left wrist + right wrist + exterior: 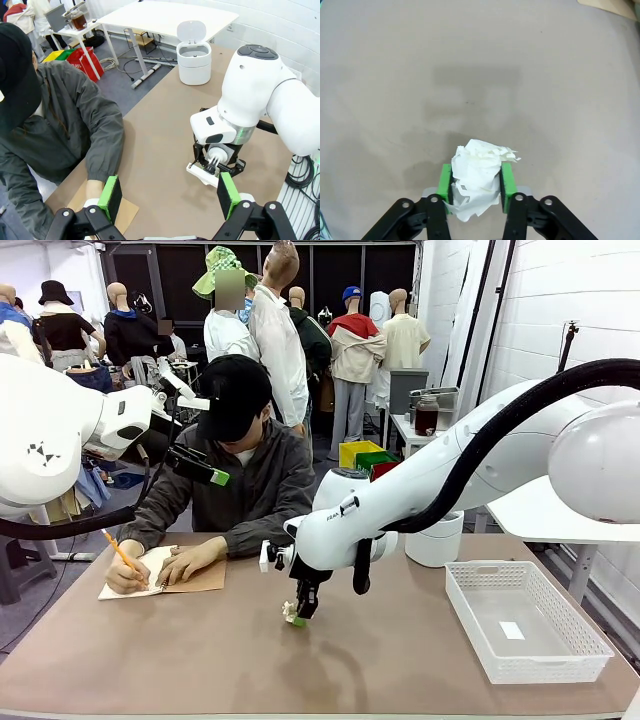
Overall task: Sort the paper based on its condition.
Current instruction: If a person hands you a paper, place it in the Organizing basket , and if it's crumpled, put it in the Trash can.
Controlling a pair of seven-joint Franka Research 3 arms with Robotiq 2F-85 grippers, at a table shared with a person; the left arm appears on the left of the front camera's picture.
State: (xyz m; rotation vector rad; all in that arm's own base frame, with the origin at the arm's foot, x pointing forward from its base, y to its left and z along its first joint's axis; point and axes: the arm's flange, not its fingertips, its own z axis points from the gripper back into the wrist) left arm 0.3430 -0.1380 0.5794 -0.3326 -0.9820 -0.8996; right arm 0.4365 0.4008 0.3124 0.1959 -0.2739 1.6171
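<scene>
Where the right wrist view shows the right gripper (476,175) with its fingers clamped on a crumpled paper (479,157) close over the table (545,75), the front view adds the surroundings: a white basket (525,625) at lower right and a white bin (436,540) partly hidden behind the right arm. The left gripper (170,195) hangs high above the table in front of the person's chest — fingers apart, holding nothing.
</scene>
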